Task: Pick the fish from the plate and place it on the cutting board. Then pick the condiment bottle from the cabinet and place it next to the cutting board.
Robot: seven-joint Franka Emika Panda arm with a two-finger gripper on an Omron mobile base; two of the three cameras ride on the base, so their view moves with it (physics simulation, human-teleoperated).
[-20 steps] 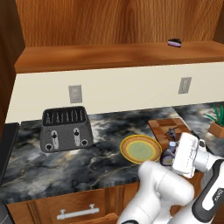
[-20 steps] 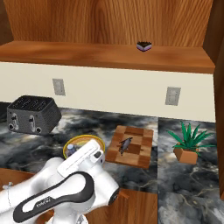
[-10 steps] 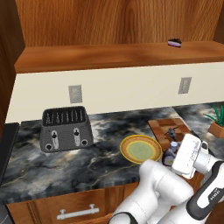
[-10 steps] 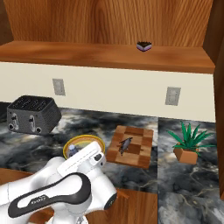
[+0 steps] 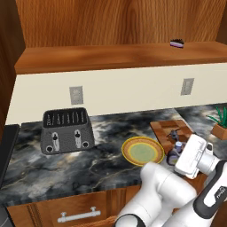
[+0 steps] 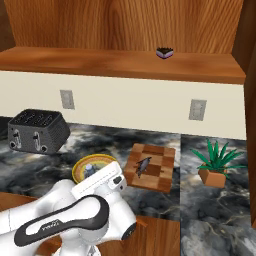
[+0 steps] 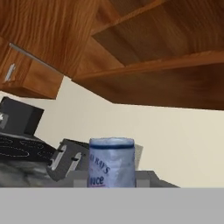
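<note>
The fish (image 6: 143, 165) lies on the cutting board (image 6: 160, 174), a dark sliver across the checkered blocks, and the board sits on the marble desk (image 5: 66, 166) just right of the plate (image 5: 142, 150). The plate is a little nearer the toaster (image 5: 66, 130), which stands well off to its left against the wall.

My gripper (image 5: 176, 150) hangs in the air in front of the plate and board, nearer the cameras. In the hand view the condiment bottle (image 7: 112, 162) stands upright straight ahead of my camera, its bluish-grey cap and pale label square in front, with the toaster behind it to the left. In the left base view its small cap shows right at my gripper. My fingers look closed around it, though I cannot see the tips themselves.

Up on the cabinet (image 6: 120, 62), the small black-and-pink object (image 6: 165, 52) sits on the open shelf, above the board. A potted plant (image 6: 216, 162) stands on the desk to the right of the board.
</note>
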